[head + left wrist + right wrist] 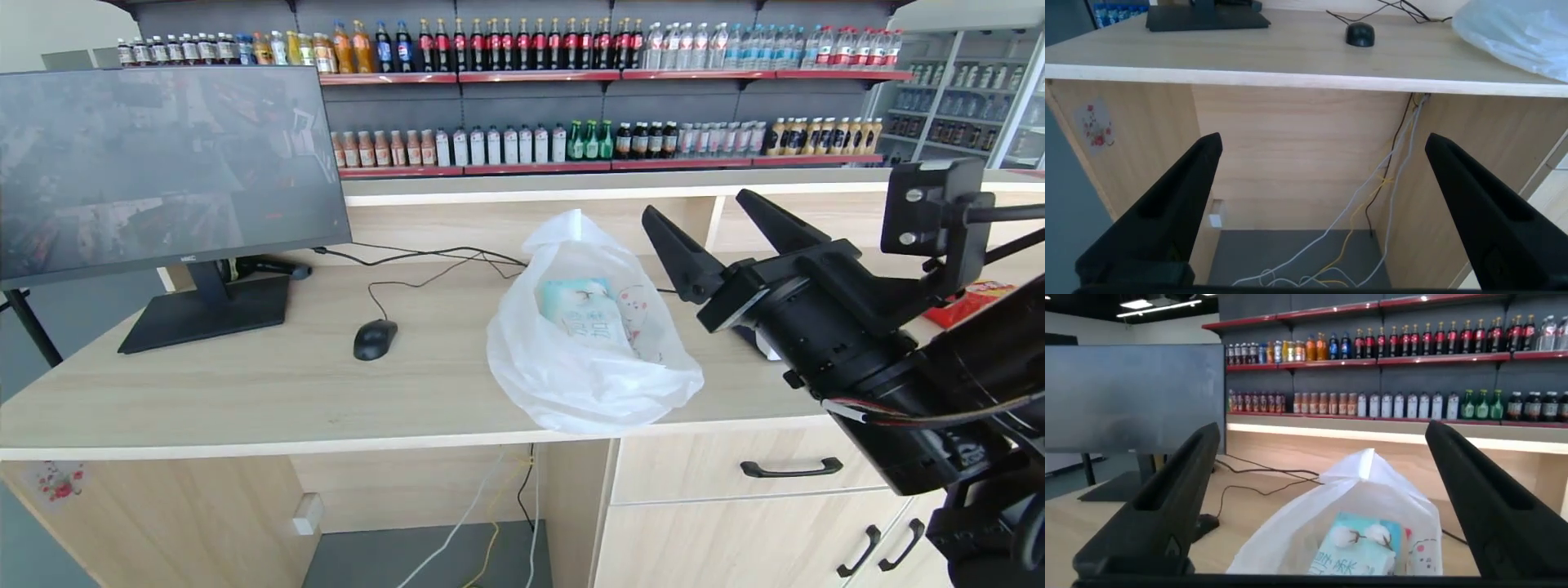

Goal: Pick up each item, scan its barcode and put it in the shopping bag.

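A: Shopping bag point(555, 392), white plastic, slumped on the counter point(245, 384) right at its front edge. Mouth sagging open upward and toward the robot. A pale blue pack point(584, 314) lies inside, something white beside it.

B: Anything left outside?

A: Red packet point(971, 302), far right of the counter, partly hidden behind the right arm. Probably the next item.

B: Risks?

A: Bag is limp and close to the edge, so a nudge from a finger, or an item dropped on its near wall, could tip it off the front. The mouth may fold shut, and a release from too high would miss it. The packet sits under the arm, where a blind swing could sweep it away.

B: Arm pose?

A: Right gripper point(698, 206) is raised above the counter just right of the bag, fingers spread wide, holding nothing, pointing at the shelves. Left gripper point(1323, 143) is also spread and empty, low, facing the space under the counter. Lifted straight up, it could hit the counter lip.
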